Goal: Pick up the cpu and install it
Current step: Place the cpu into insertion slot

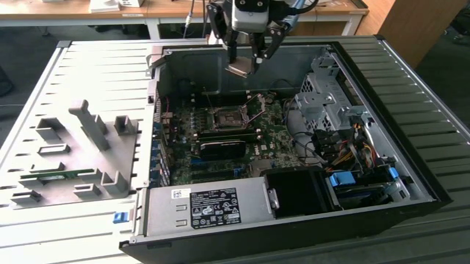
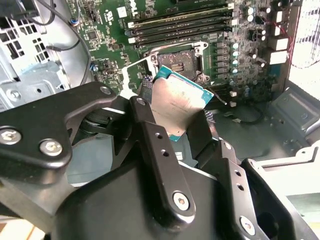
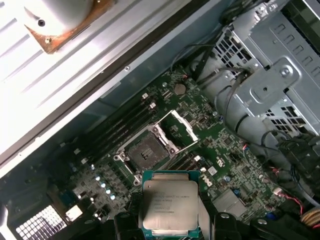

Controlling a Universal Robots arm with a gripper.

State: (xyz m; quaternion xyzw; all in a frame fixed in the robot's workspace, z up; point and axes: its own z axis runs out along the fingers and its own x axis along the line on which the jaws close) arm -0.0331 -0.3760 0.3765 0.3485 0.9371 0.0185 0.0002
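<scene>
1. The cpu point(image 3: 169, 205) hung in the air inside the open case point(image 1: 411, 110), above the board point(image 1: 242, 148) and well clear of it. In the exterior view it sat nearer the case's far wall than the socket point(image 1: 229, 117).
2. The gripper point(image 1: 246, 61) was closed partway on the cpu, with one finger on each of two opposite edges. It held nothing else.
3. Risk, as I judged it:
   - The hold was on thin edges only, so a jolt or a slack grip could drop the chip onto the board.
   - The cpu looked tilted rather than level with the board. Set down like that, one corner would land first and could bend the socket contacts.
   - The socket's frame point(image 3: 182, 125) stood hinged open beside the seat, so a skewed approach could foul it.
   - I could not read the chip's corner mark, so its rotation against the socket was unconfirmed.
4. Orientation: the printed metal top faced the first wrist camera, and the opposite, paler face showed in the second wrist view. The chip was close to square, with no marked long axis. The gripped edges ran roughly across the fingers.
</scene>
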